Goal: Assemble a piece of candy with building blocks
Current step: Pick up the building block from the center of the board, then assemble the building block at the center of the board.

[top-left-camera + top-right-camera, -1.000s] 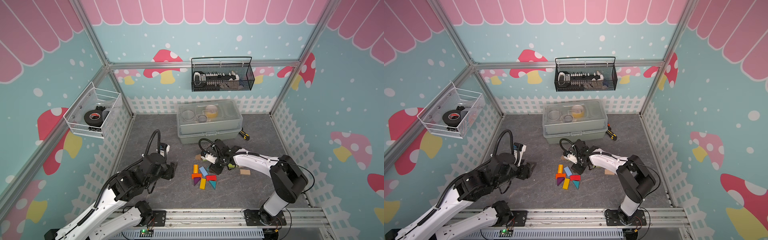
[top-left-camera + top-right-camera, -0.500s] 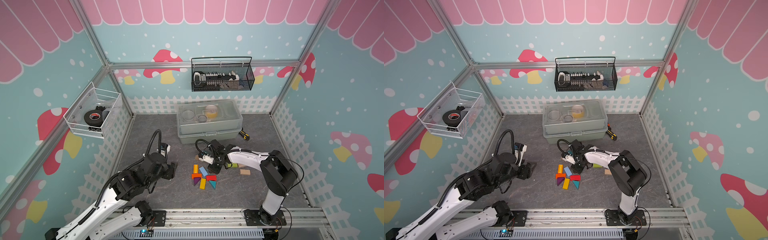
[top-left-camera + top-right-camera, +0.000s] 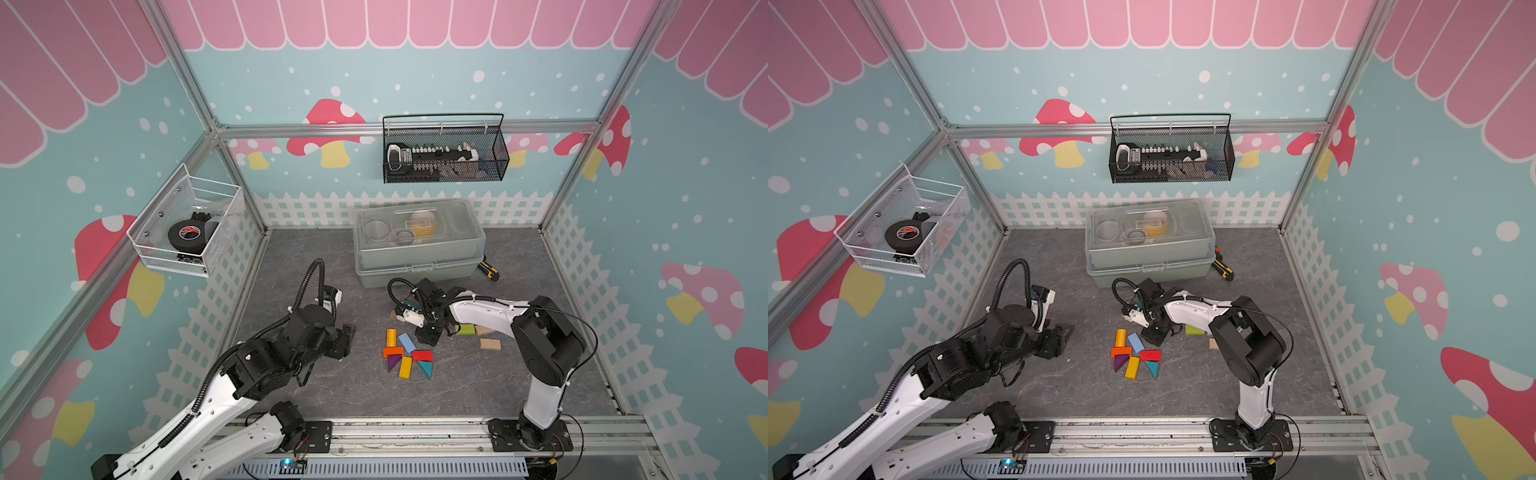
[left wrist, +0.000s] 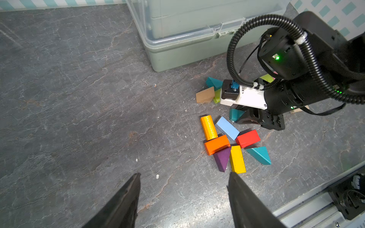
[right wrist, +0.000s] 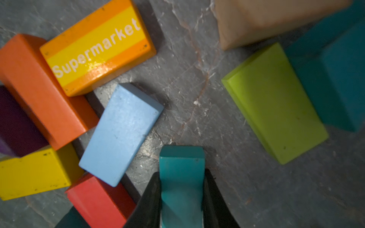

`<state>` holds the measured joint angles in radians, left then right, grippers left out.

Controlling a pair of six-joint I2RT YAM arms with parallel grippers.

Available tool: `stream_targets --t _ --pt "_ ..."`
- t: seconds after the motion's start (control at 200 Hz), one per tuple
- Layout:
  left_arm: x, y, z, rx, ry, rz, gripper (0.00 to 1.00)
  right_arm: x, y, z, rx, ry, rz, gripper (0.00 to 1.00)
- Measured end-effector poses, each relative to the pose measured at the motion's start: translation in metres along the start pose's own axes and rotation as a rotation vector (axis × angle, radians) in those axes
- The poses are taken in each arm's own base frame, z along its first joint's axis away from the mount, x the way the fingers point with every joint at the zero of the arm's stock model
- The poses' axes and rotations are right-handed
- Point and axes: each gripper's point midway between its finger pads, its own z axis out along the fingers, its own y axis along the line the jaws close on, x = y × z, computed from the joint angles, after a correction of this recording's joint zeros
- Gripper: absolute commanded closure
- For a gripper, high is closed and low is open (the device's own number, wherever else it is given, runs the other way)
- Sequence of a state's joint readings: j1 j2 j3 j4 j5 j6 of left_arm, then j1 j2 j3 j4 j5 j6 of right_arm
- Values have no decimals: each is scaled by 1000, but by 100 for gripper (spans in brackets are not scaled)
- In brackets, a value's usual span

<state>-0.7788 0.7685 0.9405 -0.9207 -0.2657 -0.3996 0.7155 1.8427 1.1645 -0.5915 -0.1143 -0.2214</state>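
Observation:
Several building blocks lie grouped mid-floor: a "Supermarket" bar (image 4: 208,127), a light blue bar (image 4: 226,128), red (image 4: 247,138), orange (image 4: 216,144), purple (image 4: 222,159), yellow (image 4: 237,159) and a teal triangle (image 4: 258,155). My right gripper (image 5: 181,173) is down at the floor just behind this group, shut on a teal block (image 5: 181,158). A green bar (image 5: 274,104), a tan block (image 5: 266,19) and another teal block (image 5: 335,79) lie close by. To the left of the group my left gripper (image 4: 184,174) hangs open, with only bare floor between its fingers.
A clear-lidded plastic toolbox (image 3: 417,245) stands at the back, with a screwdriver (image 3: 488,270) at its right corner. Two tan blocks (image 3: 490,344) lie right of the right gripper. Wire baskets hang on the back wall (image 3: 444,153) and the left wall (image 3: 187,228).
The right gripper's jaws have closed onto the teal block, and its arm has shifted a little leftward toward the group. The left arm has barely moved.

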Motion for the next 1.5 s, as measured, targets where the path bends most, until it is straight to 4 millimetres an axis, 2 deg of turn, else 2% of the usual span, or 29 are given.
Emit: stream_targets --t 0.15,0.345,0.42,0.515,0.67,0.921,1.501 --pt "0 0 0 0 0 0 31 5 -4 -9 33 17 -41 82" --pt "0 1 -2 3 -8 -3 31 6 -6 -54 95 -14 -190 82" --pt "0 1 -4 6 -14 -5 31 15 -7 -68 111 1 -252 82" --pt "0 2 -5 6 -18 -6 31 32 -6 -75 113 33 -312 82" --pt "1 1 -4 5 -15 -4 31 65 -1 -72 84 111 -387 82" --pt "1 2 -4 5 -14 -5 31 103 -9 -47 36 234 -387 83" --pt "4 1 3 -5 12 4 31 118 -22 -31 14 277 -383 77"
